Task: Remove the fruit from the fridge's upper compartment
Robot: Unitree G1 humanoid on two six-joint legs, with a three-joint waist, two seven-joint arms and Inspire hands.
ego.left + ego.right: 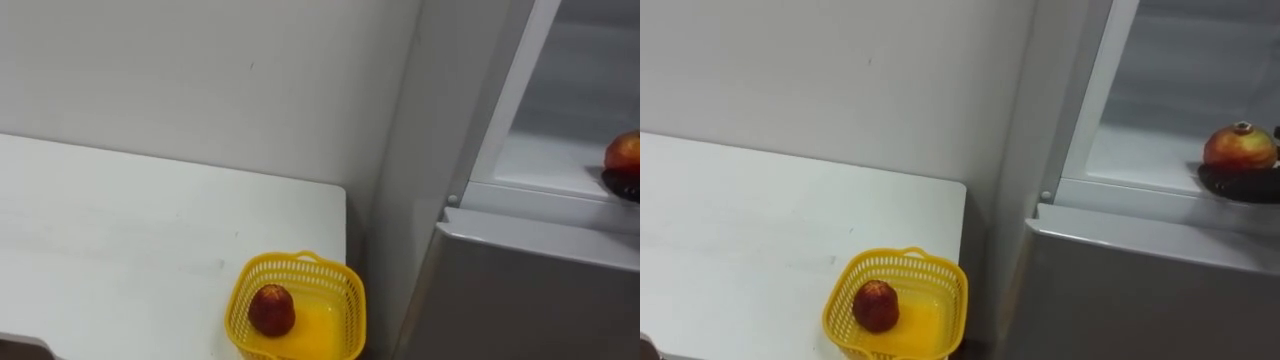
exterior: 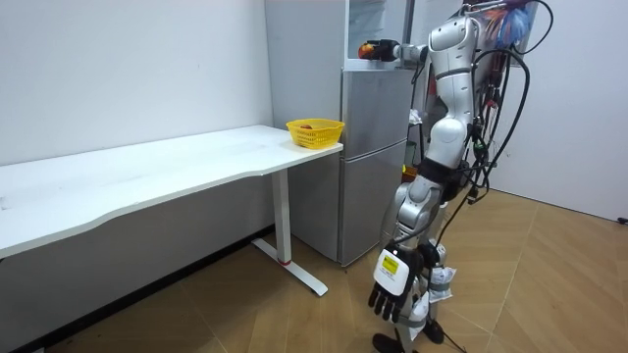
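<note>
Robot at the fridge: a long white surface (image 1: 120, 230) runs along a pale wall (image 1: 200, 80) and ends just beside a grey fridge (image 1: 520, 290); a wood-look floor (image 2: 549, 275) covers the room. At the surface's corner nearest the fridge, at 6 o'clock in the eye views, stands a yellow basket (image 1: 355, 305); a dark red fruit (image 1: 271, 310) lies inside it.

The robot stands upright at the fridge, at 3 o'clock of it in the room view; its right arm reaches level with the open upper compartment (image 1: 1160, 150); the right robot hand (image 2: 383, 49) is at the compartment's front edge, with a red-and-yellow fruit (image 1: 1240, 147) at its tip. That fruit shows at 3 o'clock in the eye views, low in the compartment, on top of a dark shape that the frame edge cuts off; whether that shape is the hand cannot be told, nor whether the hand is clasped on the fruit.

The left robot hand (image 2: 390, 294) hangs beside the leg at 6 o'clock in the room view; its fingers are loose, pointing down, and empty.
</note>
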